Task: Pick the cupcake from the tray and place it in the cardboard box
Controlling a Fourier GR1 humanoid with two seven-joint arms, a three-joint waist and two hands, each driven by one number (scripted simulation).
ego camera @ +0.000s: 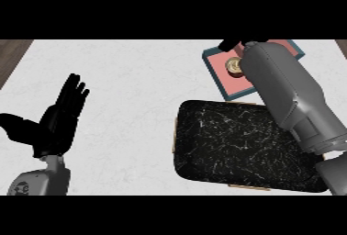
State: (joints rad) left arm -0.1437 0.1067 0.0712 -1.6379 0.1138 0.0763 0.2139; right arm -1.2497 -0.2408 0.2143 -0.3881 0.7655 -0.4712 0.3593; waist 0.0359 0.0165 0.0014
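Right hand (229, 44): mostly hidden behind its own grey forearm, only a bit of black shows at the far end, near the top edge of the counter. Can't tell whether fingers are released or clenched. Forearm runs diagonally from lower right up over the tray and across part of the box.

Left hand (58, 120): resting at left side of view, fingers straight and pointing up, thumb spread out to the left. Released, holds nothing. Well apart from tray and box.

Counts: 2 hands, 1 cupcake, 1 tray, 1 box.

Cupcake (235, 65): sits inside the cardboard box (218, 69), on its pink floor, just beside the right forearm, which covers its right side. Brownish w/ lighter top. Whether the hand touches it: can't tell.

Box: teal rim, pink inside, upper right of counter, tilted relative to the view edges. Right half hidden by the arm.

Tray (224, 142): black w/ white marbling, tan edge visible at left and bottom. Lies near the box, towards the robot. Nothing on visible surface.

Counter (136, 82): white, faint marbling; dark wood strip at far left.
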